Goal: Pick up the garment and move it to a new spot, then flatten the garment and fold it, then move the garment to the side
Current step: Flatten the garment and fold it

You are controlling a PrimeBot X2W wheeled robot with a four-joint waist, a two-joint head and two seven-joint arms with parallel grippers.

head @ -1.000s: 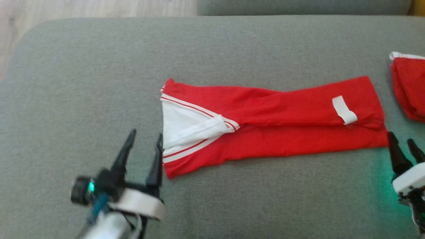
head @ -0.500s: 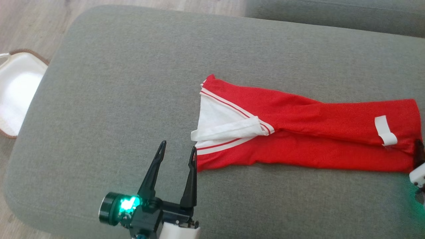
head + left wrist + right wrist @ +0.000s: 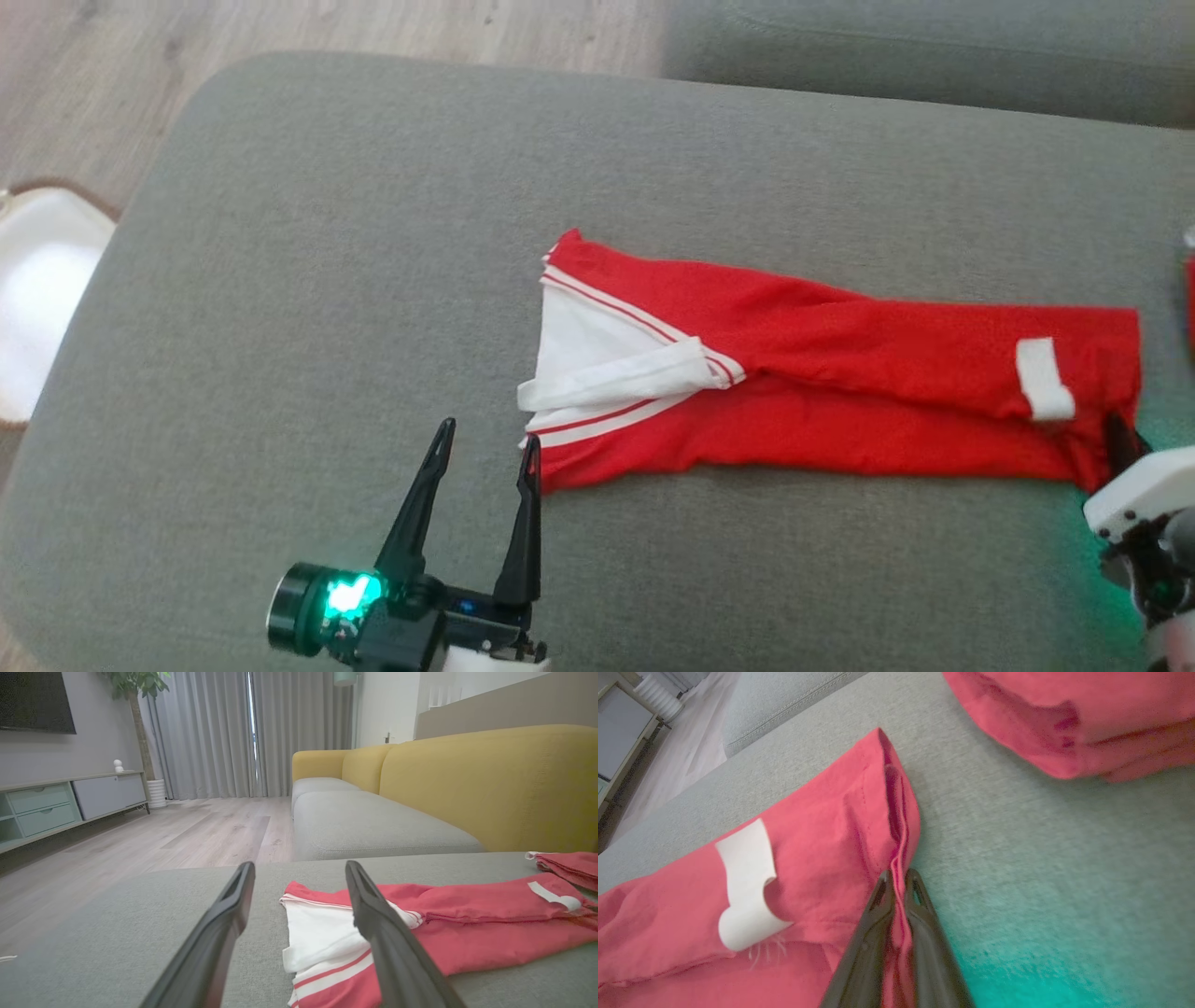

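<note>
On the grey sofa cushion (image 3: 327, 233), the red-and-white fabric garment (image 3: 840, 392) looks limp, wanting corner grips. Right gripper (image 3: 899, 877) pinches its hem (image 3: 902, 826); left gripper (image 3: 487, 439) gapes empty.

We count two red garments: the long garment (image 3: 840, 392) and a folded garment (image 3: 1064, 718). One white label (image 3: 1044, 378), on the long one. Two grippers: left gripper (image 3: 490, 434), right gripper (image 3: 899, 873). Two grey cushions — the near cushion (image 3: 327, 233) and the far cushion (image 3: 934, 56). One basket (image 3: 37, 271). Across the room we tally one potted plant (image 3: 138, 723) and one television (image 3: 32, 700).
</note>
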